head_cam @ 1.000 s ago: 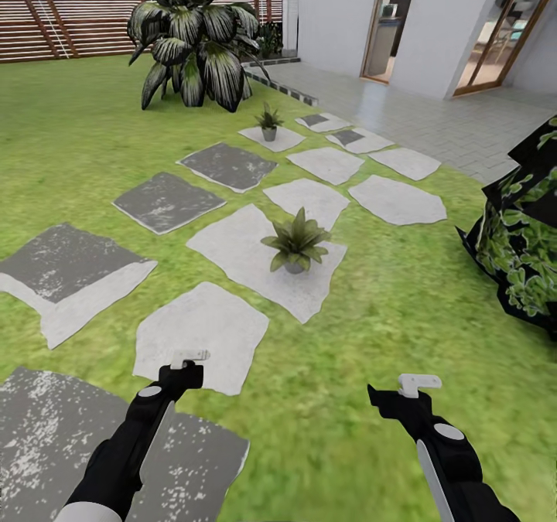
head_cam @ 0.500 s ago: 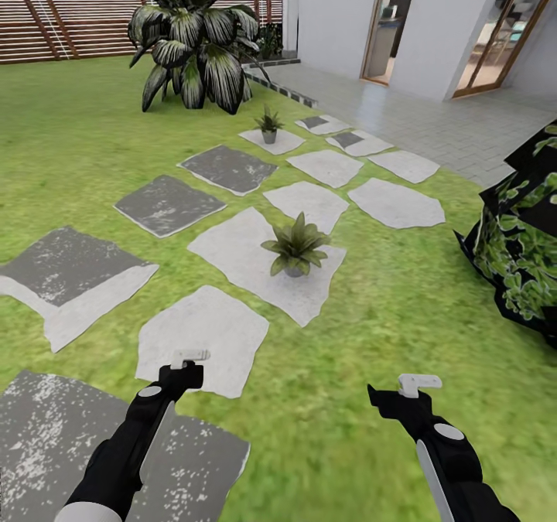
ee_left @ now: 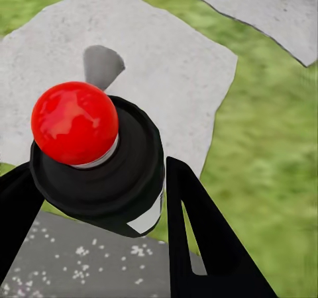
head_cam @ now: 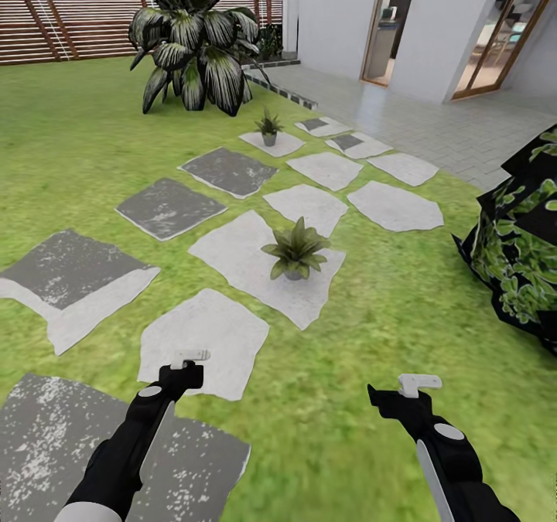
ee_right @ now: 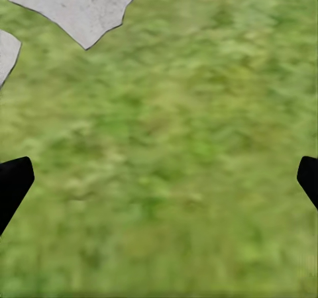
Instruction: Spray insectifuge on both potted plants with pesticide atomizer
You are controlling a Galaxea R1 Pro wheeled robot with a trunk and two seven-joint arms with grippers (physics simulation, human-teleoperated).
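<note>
Outdoors on a green lawn [head_cam: 70,143] crossed by grey and white stepping stones, a wheeled robot holds both black arms low. The left gripper [head_cam: 183,367] hangs over the edge of a pale stone; in its wrist view the two black fingers [ee_left: 199,232] clasp a dark, round-bodied bottle with a white label patch and a glossy red ball on top, seen end-on, apparently the pesticide atomizer [ee_left: 132,165]. The right gripper [head_cam: 414,390] hovers above bare grass, holding nothing, its fingertips far apart at the edges of its wrist view. Ahead of the arms, a small rosette of pointed olive-green leaves in a grey pot [head_cam: 295,250] stands on a large white irregular stepping stone [head_cam: 247,263]. A second small potted rosette [head_cam: 268,126] sits well beyond it on another white stone, near the foot of a big striped-leaf palm [head_cam: 197,35]. A brown slatted wooden fence [head_cam: 70,27] closes off the far side of the lawn. At the right, a dark round leafy bush [head_cam: 522,267] borders the grass, with a grey brick-paved patio [head_cam: 433,127] and a white house wall [head_cam: 333,19] behind it.
</note>
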